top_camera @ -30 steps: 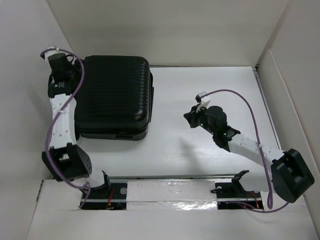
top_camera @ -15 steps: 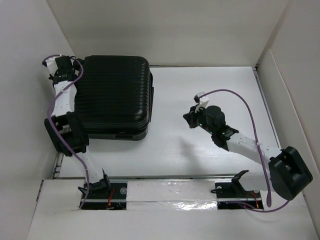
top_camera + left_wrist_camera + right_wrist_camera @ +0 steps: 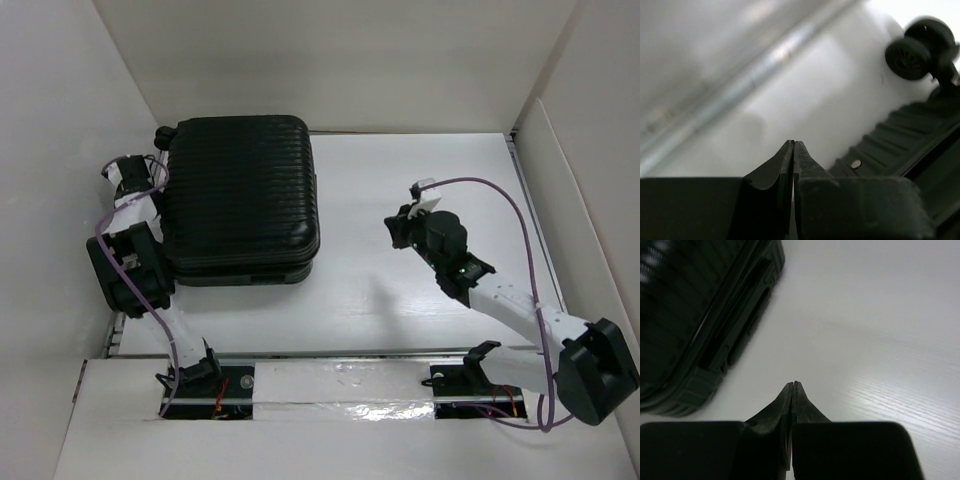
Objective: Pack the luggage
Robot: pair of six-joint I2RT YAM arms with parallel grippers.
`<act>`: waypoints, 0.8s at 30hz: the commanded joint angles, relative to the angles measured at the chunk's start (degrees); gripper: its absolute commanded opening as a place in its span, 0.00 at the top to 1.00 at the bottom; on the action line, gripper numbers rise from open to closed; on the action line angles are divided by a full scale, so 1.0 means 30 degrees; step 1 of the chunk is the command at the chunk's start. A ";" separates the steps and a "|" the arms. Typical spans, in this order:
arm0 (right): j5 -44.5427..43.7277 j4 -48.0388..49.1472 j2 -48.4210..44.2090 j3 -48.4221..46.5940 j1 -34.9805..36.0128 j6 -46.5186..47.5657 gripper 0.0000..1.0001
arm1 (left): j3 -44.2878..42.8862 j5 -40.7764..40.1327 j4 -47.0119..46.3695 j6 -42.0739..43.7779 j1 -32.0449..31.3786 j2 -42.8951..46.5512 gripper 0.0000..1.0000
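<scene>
The luggage (image 3: pixel 240 195) lies flat and closed on the far left of your counter (image 3: pixel 420 170), ribbed shell upward; your left gripper (image 3: pixel 793 146) has its fingers pressed together on nothing, low beside the luggage's left side and close to the white side wall (image 3: pixel 60 120); in its wrist view the ribbed edge runs just to the right, and a small black caster wheel (image 3: pixel 907 57) sits ahead at the far corner; whether this gripper touches the shell cannot be told; your right gripper (image 3: pixel 793 385) is also closed and empty, over bare counter to the luggage's right and apart from it; the luggage's edge fills the left of its wrist view.
</scene>
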State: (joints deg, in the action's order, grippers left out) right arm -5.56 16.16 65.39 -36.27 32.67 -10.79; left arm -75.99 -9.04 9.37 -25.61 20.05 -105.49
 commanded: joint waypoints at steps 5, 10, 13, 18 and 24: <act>-0.2509 -0.0523 -0.2722 0.0547 -0.2244 -0.0652 1.00 | 0.6689 0.5356 -0.1414 -0.2125 -0.4073 0.7317 1.00; -0.2716 -0.1020 -0.2782 0.0636 -0.3736 -0.1033 0.75 | 1.2460 0.5184 -0.4553 -0.4705 -0.5685 1.2071 1.00; -0.2861 -0.1344 -0.2927 0.0606 -0.4090 -0.1239 0.62 | 1.4339 0.4016 -0.5406 -0.4942 -0.7057 1.4007 1.00; -0.3594 -0.1403 -0.3075 0.0811 -0.4704 -0.1646 0.45 | 1.5483 0.0760 -0.6225 -0.4970 -1.0955 1.5565 1.00; -0.3420 -0.1669 -0.0939 0.0548 -0.6516 -0.3170 0.41 | 1.6097 -0.0415 -0.8217 -0.5820 -1.3831 1.4189 1.00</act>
State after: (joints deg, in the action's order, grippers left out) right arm -14.85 11.53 60.10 -33.91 15.99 -17.37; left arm -29.32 -10.52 -7.90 -40.23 -18.11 -61.54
